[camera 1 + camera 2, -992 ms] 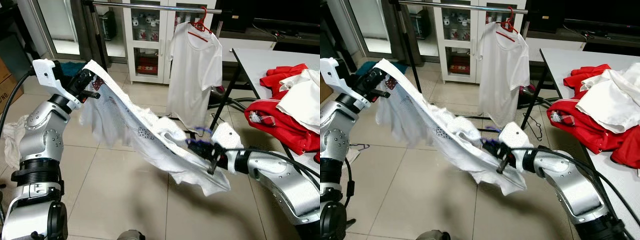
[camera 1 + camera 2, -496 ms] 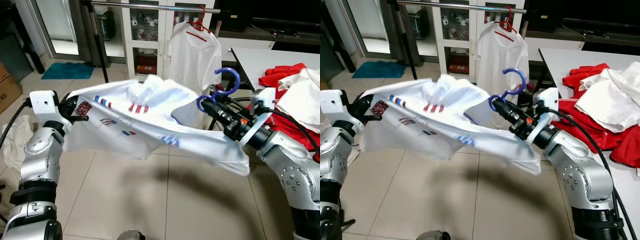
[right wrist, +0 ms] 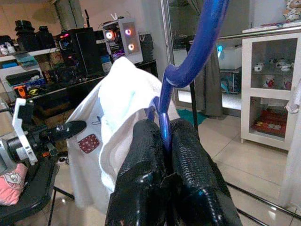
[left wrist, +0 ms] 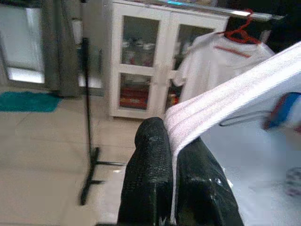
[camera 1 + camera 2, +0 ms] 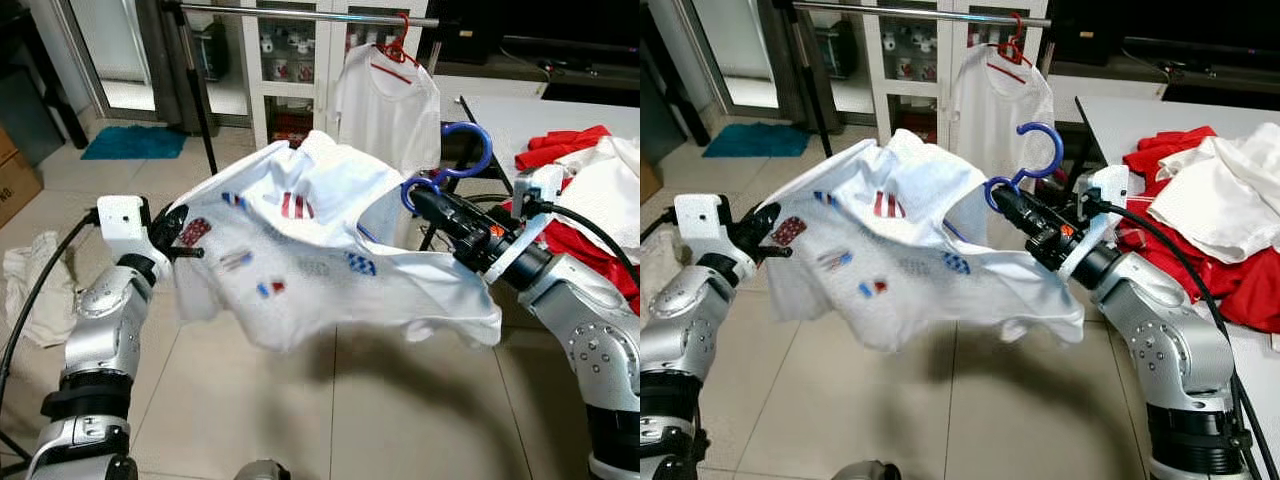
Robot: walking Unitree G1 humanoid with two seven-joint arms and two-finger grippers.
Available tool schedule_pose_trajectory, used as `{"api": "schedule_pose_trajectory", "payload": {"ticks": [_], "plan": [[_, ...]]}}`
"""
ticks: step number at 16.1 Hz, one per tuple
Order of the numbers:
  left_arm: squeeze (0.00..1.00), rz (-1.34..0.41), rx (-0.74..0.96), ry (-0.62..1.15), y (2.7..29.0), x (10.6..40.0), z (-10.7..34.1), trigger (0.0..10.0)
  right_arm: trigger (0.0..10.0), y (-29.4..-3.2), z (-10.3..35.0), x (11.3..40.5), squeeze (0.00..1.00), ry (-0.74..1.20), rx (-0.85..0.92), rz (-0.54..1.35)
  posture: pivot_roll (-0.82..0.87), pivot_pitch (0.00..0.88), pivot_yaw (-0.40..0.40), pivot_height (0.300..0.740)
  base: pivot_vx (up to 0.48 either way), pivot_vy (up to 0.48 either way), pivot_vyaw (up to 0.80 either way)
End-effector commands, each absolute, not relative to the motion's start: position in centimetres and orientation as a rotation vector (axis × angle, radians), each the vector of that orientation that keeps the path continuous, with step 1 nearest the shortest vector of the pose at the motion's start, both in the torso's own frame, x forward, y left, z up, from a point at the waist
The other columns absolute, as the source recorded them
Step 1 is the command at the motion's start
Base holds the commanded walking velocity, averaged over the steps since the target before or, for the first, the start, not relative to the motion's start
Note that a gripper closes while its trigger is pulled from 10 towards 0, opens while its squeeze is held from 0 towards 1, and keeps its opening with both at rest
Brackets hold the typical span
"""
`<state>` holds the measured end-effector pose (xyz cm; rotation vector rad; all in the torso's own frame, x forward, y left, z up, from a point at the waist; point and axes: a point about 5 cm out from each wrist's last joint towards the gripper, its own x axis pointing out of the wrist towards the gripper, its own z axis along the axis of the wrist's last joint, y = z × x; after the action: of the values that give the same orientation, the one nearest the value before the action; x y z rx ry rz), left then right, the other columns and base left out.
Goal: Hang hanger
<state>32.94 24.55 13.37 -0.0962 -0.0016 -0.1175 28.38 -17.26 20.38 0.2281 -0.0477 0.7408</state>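
The left gripper is pinching the hem of a white printed shirt, its two black fingers pressed together on the fabric edge, which is running up between them and away. The shirt is sagging in the air between the two arms, above the tiled floor. At its other end the right gripper is squeezing the neck of the blue hanger, the fingers closed on the stem just below the hook. The hanger is sitting inside the shirt's collar; its hook is rising above the fingertips and curling upward, towards the rail beyond, while the hanger's body is lying hidden under the cloth, so its long axis cannot be made out. To the robot's right a table is bearing a heap of red and white clothes. Farther back, a white T-shirt is hanging on a red hanger from a metal rail, in front of a white glass-door cabinet.
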Motion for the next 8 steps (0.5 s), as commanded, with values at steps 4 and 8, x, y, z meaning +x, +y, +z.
{"api": "schedule_pose_trajectory", "payload": {"ticks": [4,8], "plan": [[1.0,-0.264,-0.094,0.003,24.4,32.5,14.2,10.0,10.0,-18.1,21.8,28.6,0.0,-0.076,0.109,0.687,0.06,0.0,0.018,0.74,0.0,0.0,0.0],[1.0,-0.433,0.0,0.069,23.8,31.7,13.8,10.0,10.0,-18.2,21.2,28.8,0.0,-0.02,-0.027,0.673,0.06,0.0,0.014,0.74,0.0,0.0,0.0]]}}
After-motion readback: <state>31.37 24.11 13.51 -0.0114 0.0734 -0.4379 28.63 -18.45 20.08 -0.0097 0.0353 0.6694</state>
